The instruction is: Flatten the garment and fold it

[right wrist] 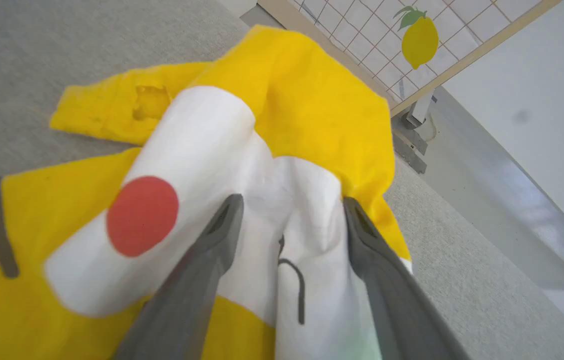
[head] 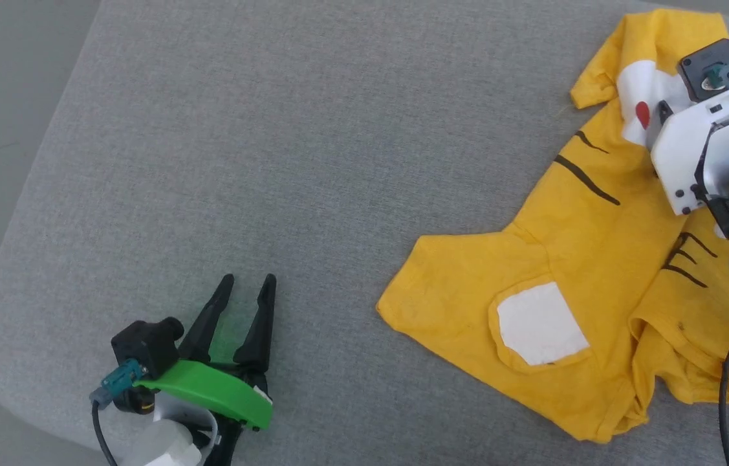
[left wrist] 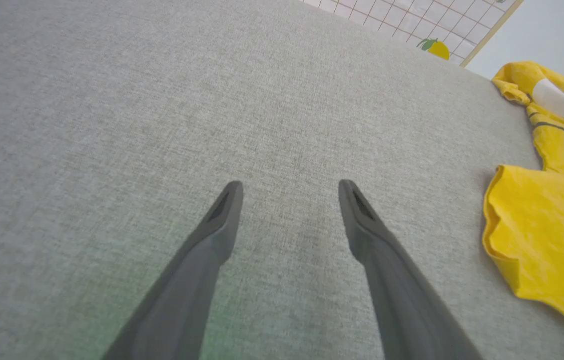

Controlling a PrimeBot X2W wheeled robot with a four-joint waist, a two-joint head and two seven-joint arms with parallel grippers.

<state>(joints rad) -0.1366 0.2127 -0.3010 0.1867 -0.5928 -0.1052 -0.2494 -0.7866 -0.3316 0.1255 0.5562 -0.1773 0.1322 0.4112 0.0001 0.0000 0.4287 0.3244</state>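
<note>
The garment is a bright yellow T-shirt lying crumpled on the right side of the grey padded surface, with white patches, a red dot and black lines. My right gripper is over its far end, open, with a raised fold of white cloth between the spread fingers; in the head view the white wrist hides those fingers. My left gripper stands open at the near left over bare surface, well apart from the garment, with nothing between its fingers.
The padded surface has a rounded edge at the left and near left, with floor beyond. A tiled panel with a lemon picture stands past the far edge. A black cable hangs over the garment's near right part.
</note>
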